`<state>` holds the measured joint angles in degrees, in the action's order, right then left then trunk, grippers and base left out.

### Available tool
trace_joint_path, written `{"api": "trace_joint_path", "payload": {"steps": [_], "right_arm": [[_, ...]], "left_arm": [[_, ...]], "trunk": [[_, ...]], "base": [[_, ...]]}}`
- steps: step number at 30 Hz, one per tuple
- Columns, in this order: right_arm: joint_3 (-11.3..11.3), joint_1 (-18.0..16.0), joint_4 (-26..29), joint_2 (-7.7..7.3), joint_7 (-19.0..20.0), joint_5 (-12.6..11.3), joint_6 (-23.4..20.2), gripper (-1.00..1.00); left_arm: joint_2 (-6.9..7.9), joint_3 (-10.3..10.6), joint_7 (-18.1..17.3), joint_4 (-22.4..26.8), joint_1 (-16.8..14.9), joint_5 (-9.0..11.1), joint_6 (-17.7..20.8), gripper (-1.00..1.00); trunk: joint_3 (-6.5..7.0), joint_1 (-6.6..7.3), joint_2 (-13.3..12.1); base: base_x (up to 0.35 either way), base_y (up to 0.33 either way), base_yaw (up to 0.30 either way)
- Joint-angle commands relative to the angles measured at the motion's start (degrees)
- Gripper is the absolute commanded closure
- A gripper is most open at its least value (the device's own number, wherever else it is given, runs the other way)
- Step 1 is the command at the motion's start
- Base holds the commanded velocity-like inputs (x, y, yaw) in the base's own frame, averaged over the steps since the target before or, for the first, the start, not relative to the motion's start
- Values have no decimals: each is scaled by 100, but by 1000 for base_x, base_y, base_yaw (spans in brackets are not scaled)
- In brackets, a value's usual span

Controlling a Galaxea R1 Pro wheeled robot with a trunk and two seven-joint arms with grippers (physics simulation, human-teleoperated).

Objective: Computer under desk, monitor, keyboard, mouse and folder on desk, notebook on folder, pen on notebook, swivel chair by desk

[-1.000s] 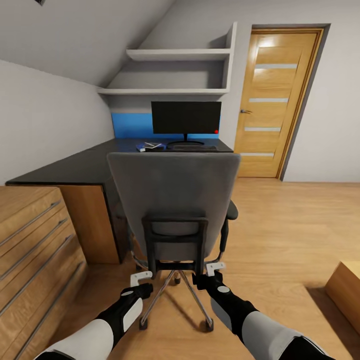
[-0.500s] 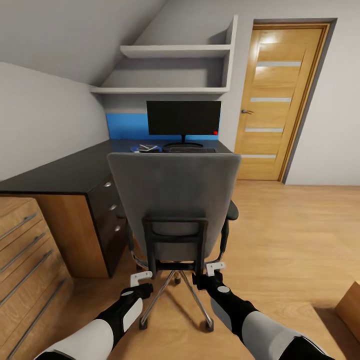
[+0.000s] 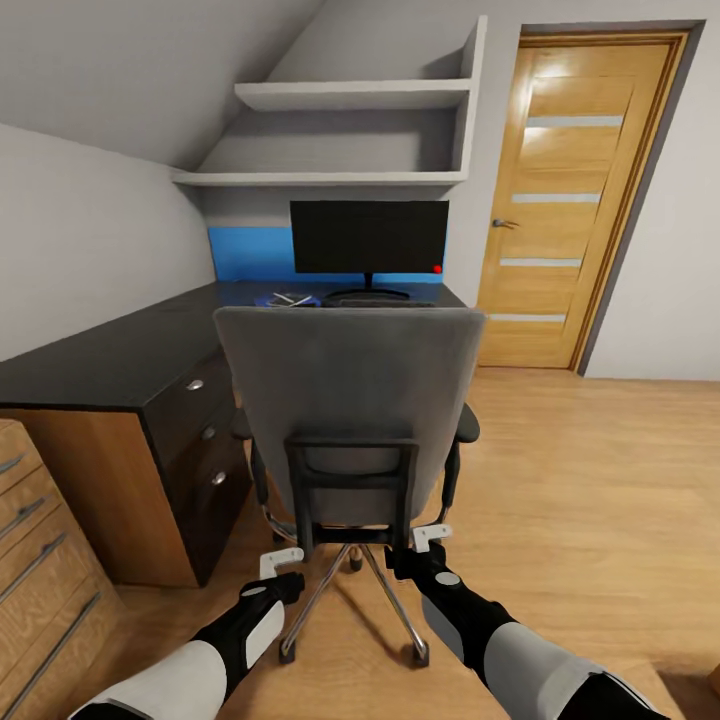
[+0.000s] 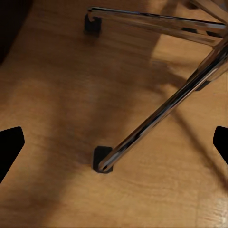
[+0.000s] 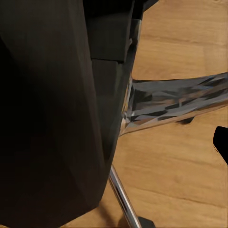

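Swivel chair (image 3: 350, 400) positioned directly ahead, grey back turned toward camera, seat facing desk (image 3: 120, 360). Chrome base legs (image 4: 156, 118) splayed over wooden floor (image 3: 580, 480), castors down.

Monitor (image 3: 369, 237) upright at far end of desk, long axis crosswise, black screen facing robot. Keyboard (image 3: 372, 298) lying flat before monitor stand, parallel to screen. Blue folder (image 3: 283, 299) seen just beside keyboard.

Left gripper (image 3: 281, 562) held low behind chair base, jaws spread, nothing held. Right gripper (image 3: 431, 537) pressed at chair's black back frame; grip state cannot be determined.
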<state>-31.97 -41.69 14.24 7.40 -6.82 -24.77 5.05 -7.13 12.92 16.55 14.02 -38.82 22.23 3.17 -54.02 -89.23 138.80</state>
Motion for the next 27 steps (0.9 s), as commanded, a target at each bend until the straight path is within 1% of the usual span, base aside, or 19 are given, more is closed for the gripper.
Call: {"api": "trace_joint_path", "payload": {"steps": [1,22,27], "right_arm": [[-73,-5,0,-1,-39,-46,22,-100],[-73,-5,0,-1,-39,-37,22,-100],[-73,-5,0,-1,-39,-37,22,-100]], "left_arm": [[1,70,42,13,-3,40,32,-100],[1,70,42,13,-3,44,26,-100],[1,70,42,13,-3,47,26,-100]], "trunk": [[-5,-2,2],[-5,-2,2],[-5,-2,2]], "base": [[316,-99,22],[316,-99,2],[317,-43,0]]}}
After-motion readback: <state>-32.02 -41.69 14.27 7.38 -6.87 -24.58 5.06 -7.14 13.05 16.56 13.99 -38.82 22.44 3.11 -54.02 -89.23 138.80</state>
